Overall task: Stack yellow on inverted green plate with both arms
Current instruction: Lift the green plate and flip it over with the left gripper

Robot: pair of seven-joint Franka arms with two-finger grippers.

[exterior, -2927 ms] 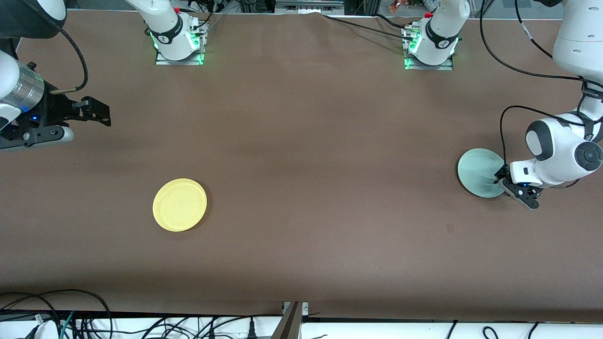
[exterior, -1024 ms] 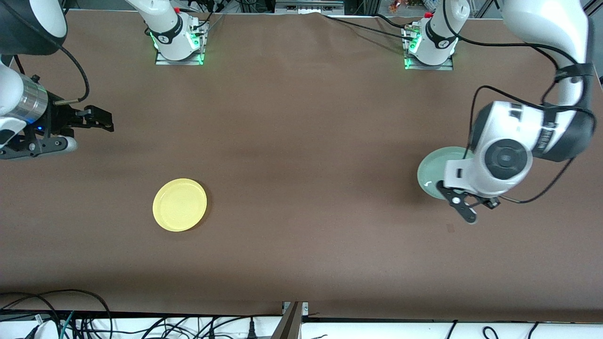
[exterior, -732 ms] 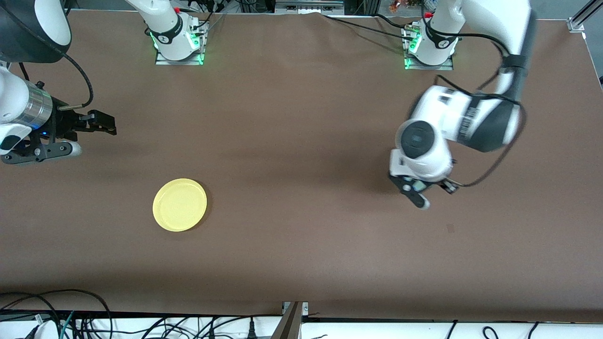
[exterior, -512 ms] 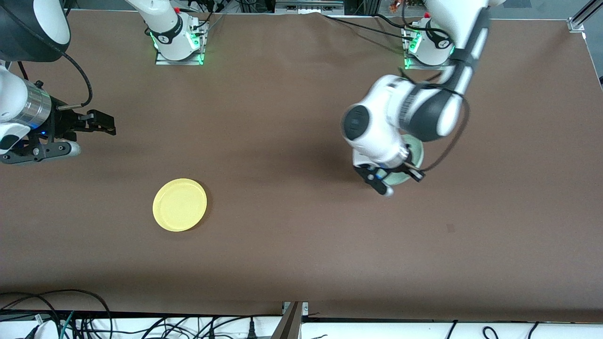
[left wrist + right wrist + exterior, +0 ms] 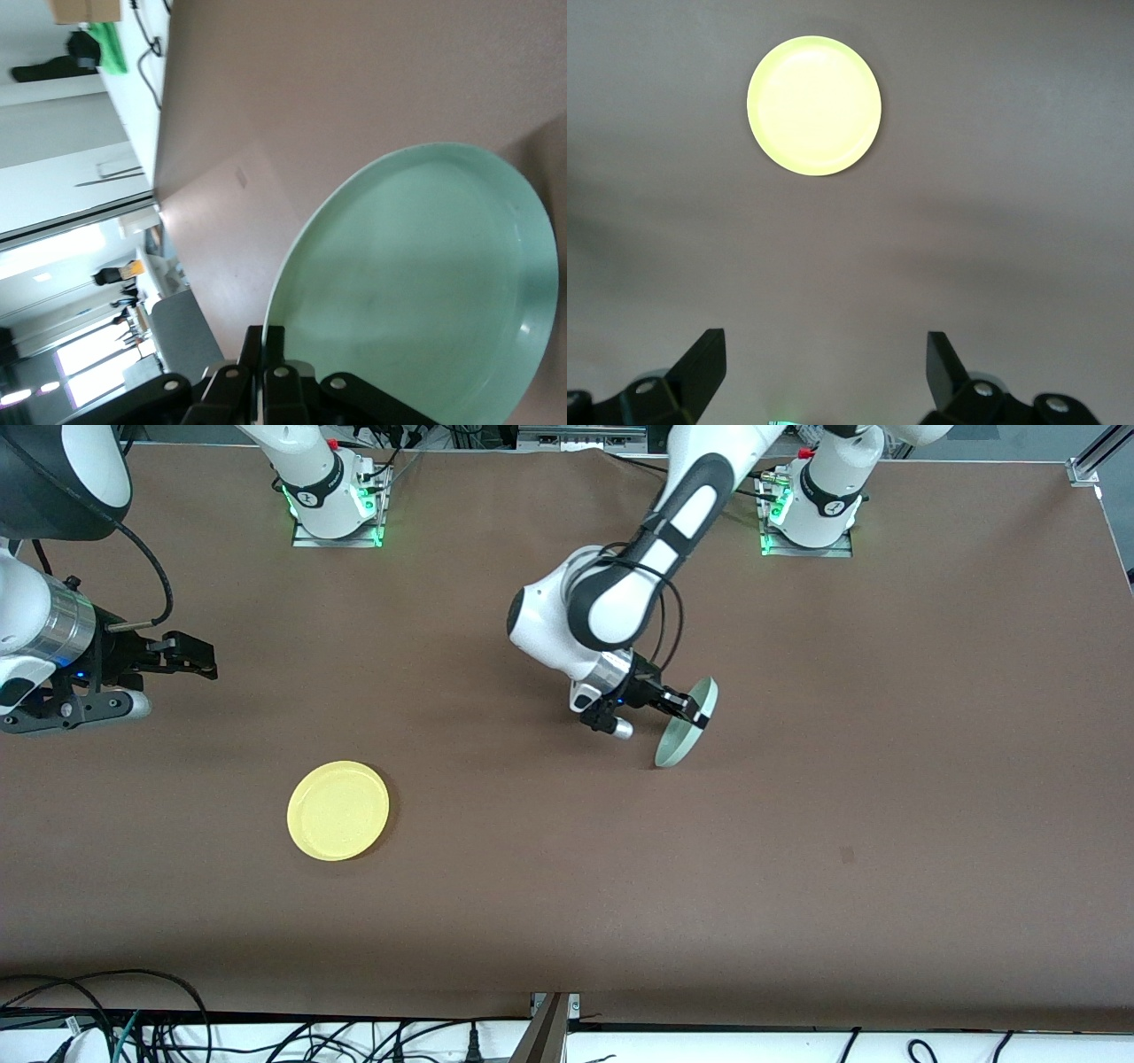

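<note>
Over the middle of the brown table (image 5: 797,850), the left gripper (image 5: 691,710) hangs in the air with its fingers pinched tight on the rim of the green plate (image 5: 684,728). The plate is tipped steeply on edge, clear of the tabletop, and the left wrist view shows its hollow face (image 5: 416,292) turned toward that camera. The yellow plate (image 5: 337,810) lies flat and rim-up on the table, well apart from the green plate, toward the right arm's end and nearer the front camera. The right gripper (image 5: 182,657) waits above that end of the table, its fingers (image 5: 700,367) spread wide and holding nothing.
</note>
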